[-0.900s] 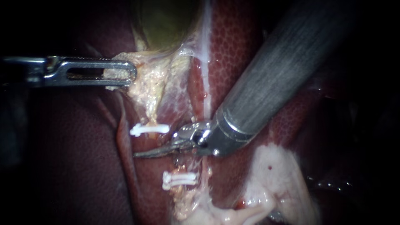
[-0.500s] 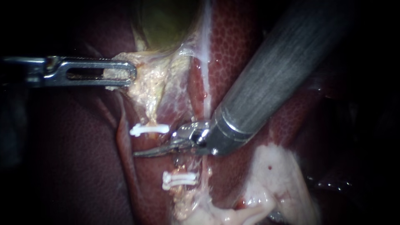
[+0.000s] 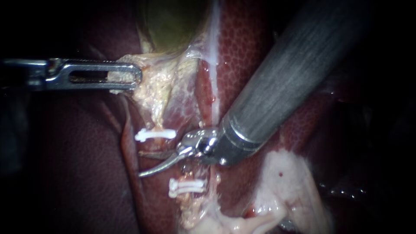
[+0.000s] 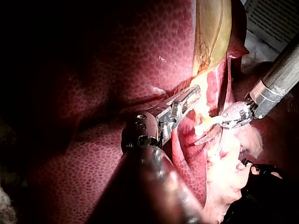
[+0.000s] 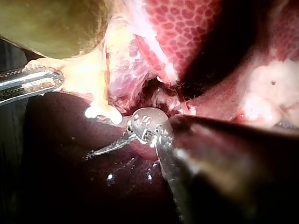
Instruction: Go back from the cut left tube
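The left tube, a thin strand of pale yellowish tissue, runs down the middle of the endoscope view over the dark red, finely pebbled liver. A single white plastic clip sits across its upper part and a pair of white clips across its lower part. The stretch between them is where the right instrument works. This is a thick grey shaft coming in from the upper right and ending in a shiny metal wrist and two slim curved blades. The blades stand clearly apart, the darker one just under the single clip and the bright one angled down toward the pair, and they hold nothing. Whether the tube is fully parted in that gap cannot be made out.

Above, the tube widens into a ragged sheet of pale yellow tissue hanging from the olive-green gallbladder. The left instrument, a silver shaft from the left with slotted jaws, is closed on the edge of this sheet. A thin whitish strand runs down beside the tube, and a lump of white fatty tissue lies below the grey shaft
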Motion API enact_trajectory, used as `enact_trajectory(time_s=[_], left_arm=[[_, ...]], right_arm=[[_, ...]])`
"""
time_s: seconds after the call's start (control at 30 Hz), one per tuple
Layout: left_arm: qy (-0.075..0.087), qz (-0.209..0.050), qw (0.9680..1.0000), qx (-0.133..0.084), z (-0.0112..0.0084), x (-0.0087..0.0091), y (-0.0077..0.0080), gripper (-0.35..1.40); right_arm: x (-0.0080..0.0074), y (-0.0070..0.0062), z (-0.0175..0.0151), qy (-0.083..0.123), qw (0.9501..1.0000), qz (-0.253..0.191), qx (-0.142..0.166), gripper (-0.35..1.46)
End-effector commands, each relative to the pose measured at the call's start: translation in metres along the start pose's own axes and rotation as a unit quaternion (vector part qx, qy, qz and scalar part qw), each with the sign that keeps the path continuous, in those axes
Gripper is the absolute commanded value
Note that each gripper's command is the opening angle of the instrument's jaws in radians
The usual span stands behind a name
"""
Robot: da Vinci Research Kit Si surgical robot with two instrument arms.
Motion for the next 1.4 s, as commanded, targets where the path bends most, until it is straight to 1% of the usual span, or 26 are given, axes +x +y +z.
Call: enact_trajectory(time_s=[0.03, 0.13, 0.2, 0.27, 0.37, 0.43, 0.5, 0.63, 0.73, 0.8, 0.9, 1.0, 1.03, 1.13, 1.23, 1.3, 1.37, 1.4], left_arm=[[0.0, 0.0, 1.0, 0.0, 0.0, 0.0, 0.0, -0.35], [0.0, 0.0, 1.0, 0.0, 0.0, 0.0, 0.0, -0.35], [0.0, 0.0, 1.0, 0.0, 0.0, 0.0, 0.0, -0.35], [0.0, 0.0, 1.0, 0.0, 0.0, 0.0, 0.0, -0.35], [0.0, 0.0, 1.0, 0.0, 0.0, 0.0, 0.0, -0.35], [0.0, 0.0, 1.0, 0.0, 0.0, 0.0, 0.0, -0.35], [0.0, 0.0, 1.0, 0.0, 0.0, 0.0, 0.0, -0.35], [0.0, 0.0, 1.0, 0.0, -0.0001, 0.0, 0.0, -0.35], [0.0, 0.0, 1.0, 0.0, -0.0001, 0.0, 0.0, -0.35], [0.0, 0.0, 1.0, 0.0, -0.0001, 0.0, 0.0, -0.35], [0.0, 0.0, 1.0, 0.0, -0.0001, 0.0, 0.0, -0.35], [0.0, 0.0, 1.0, 0.0, -0.0001, 0.0, 0.0001, -0.35], [0.0, 0.0, 1.0, 0.0, -0.0001, 0.0, 0.0001, -0.35], [0.0, 0.0, 1.0, 0.0, 0.0, 0.0, 0.0001, -0.35], [0.0, 0.0, 1.0, 0.0, 0.0, 0.0001, 0.0001, -0.35], [0.0, 0.0, 1.0, 0.0, 0.0002, 0.0002, 0.0001, -0.35], [-0.001, 0.001, 1.0, -0.001, 0.0004, 0.0003, 0.0001, -0.35], [-0.002, 0.001, 1.0, -0.002, 0.0006, 0.0004, 0.0001, -0.35]], right_arm=[[-0.0001, 0.0, 0.0, 0.0, 1.0, -0.003, 0.0, 1.35], [-0.0002, -0.0003, -0.0001, -0.001, 0.9998, -0.018, 0.0, 1.38], [-0.0004, -0.0007, -0.0005, 0.002, 0.9989, -0.046, -0.013, 1.43], [-0.0009, -0.0012, -0.0012, 0.004, 0.9978, -0.064, -0.02, 1.43], [-0.0015, -0.0017, -0.0024, 0.002, 0.9964, -0.082, -0.021, 1.43], [-0.0021, -0.0019, -0.0035, 0.004, 0.9948, -0.097, -0.028, 1.43], [-0.0027, -0.0021, -0.0048, 0.008, 0.9928, -0.112, -0.042, 1.43], [-0.0034, -0.0025, -0.008, 0.012, 0.9903, -0.125, -0.059, 1.43], [-0.0029, -0.0031, -0.0111, 0.018, 0.9873, -0.136, -0.081, 1.43], [-0.0024, -0.0035, -0.0131, 0.019, 0.9851, -0.146, -0.089, 1.43], [-0.0016, -0.0045, -0.0167, 0.019, 0.9816, -0.159, -0.103, 1.43], [-0.0012, -0.0055, -0.0193, 0.02, 0.9786, -0.166, -0.12, 1.43], [-0.0011, -0.0061, -0.0203, 0.02, 0.9767, -0.172, -0.127, 1.43], [-0.0006, -0.0073, -0.0221, 0.02, 0.9736, -0.174, -0.146, 1.43], [-0.0002, -0.0084, -0.0231, 0.019, 0.9706, -0.177, -0.162, 1.43], [0.0001, -0.0088, -0.0234, 0.02, 0.9695, -0.173, -0.172, 1.43], [0.0003, -0.0091, -0.0235, 0.02, 0.9687, -0.174, -0.175, 1.43], [0.0003, -0.0092, -0.0235, 0.02, 0.9692, -0.173, -0.174, 1.43]])
